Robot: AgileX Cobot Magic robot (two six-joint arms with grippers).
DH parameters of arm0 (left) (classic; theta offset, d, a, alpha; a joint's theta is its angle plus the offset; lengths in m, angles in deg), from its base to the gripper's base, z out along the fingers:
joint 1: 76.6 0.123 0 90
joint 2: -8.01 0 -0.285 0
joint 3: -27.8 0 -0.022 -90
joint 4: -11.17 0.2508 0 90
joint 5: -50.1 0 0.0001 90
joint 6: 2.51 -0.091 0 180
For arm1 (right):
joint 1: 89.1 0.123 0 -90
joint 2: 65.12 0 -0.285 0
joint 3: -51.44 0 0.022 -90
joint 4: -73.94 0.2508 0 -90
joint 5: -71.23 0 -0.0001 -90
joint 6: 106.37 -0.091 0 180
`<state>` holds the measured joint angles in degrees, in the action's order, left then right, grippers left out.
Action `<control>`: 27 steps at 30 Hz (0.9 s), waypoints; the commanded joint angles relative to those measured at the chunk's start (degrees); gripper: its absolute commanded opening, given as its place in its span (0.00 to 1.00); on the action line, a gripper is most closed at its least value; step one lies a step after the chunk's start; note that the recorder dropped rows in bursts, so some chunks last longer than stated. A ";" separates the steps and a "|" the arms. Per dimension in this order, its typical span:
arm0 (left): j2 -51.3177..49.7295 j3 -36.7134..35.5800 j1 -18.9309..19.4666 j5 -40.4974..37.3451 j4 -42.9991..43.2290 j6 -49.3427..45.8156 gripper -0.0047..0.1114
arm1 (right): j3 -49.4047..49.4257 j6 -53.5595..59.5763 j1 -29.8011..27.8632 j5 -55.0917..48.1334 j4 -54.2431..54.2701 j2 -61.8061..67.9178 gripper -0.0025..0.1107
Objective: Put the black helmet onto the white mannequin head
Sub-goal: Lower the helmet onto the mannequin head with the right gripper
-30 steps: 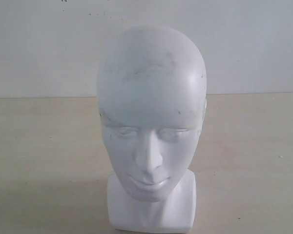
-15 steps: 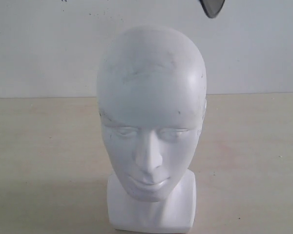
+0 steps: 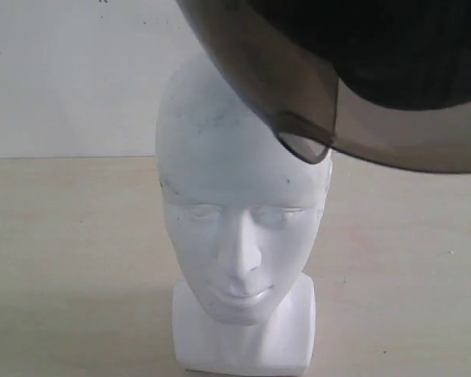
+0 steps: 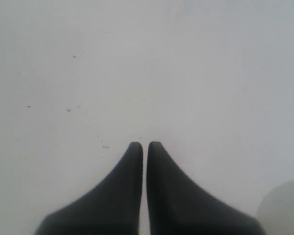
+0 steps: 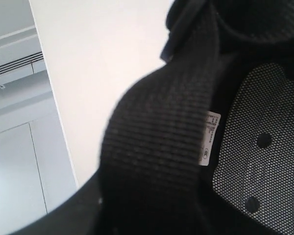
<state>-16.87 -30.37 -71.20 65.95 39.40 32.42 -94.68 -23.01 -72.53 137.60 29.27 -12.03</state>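
The white mannequin head (image 3: 235,228) stands upright on its squarish base, facing the exterior camera. The black helmet (image 3: 408,47) hangs tilted above its upper right, and the smoky-brown visor (image 3: 298,86) overlaps the crown. The right wrist view is filled by the helmet's inside: a broad black strap (image 5: 157,147) and mesh lining (image 5: 259,147). The strap hides my right gripper's fingers, which hold the helmet up. My left gripper (image 4: 145,145) is shut on nothing and faces a white wall.
The head's base rests on a pale wooden table (image 3: 63,259) with a white wall (image 3: 63,78) behind it. A pale rounded shape (image 4: 284,205) shows in a corner of the left wrist view; I cannot tell what it is.
The helmet has come down from the upper right: absent a second ago, then only a visor tip, now covering the top right and overlapping the head's crown.
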 commanded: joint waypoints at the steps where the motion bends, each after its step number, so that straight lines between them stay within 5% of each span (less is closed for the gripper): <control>1: -11.87 6.88 -0.26 11.50 11.99 10.40 0.08 | -1.49 -0.28 0.11 3.60 5.16 -0.60 0.02; 12: -25.29 13.01 -0.26 17.63 21.76 19.58 0.08 | -11.60 1.23 1.33 3.60 3.00 9.27 0.02; 21: -25.71 13.41 -0.26 15.41 21.65 15.55 0.08 | -12.81 26.99 25.62 3.60 12.57 22.44 0.02; 27: -25.61 15.87 -0.26 11.03 21.65 16.51 0.08 | -12.67 30.35 28.56 3.60 14.39 27.00 0.02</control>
<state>-42.37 -15.89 -71.20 78.51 61.05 48.40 -105.89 3.72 -44.22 136.59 38.07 14.49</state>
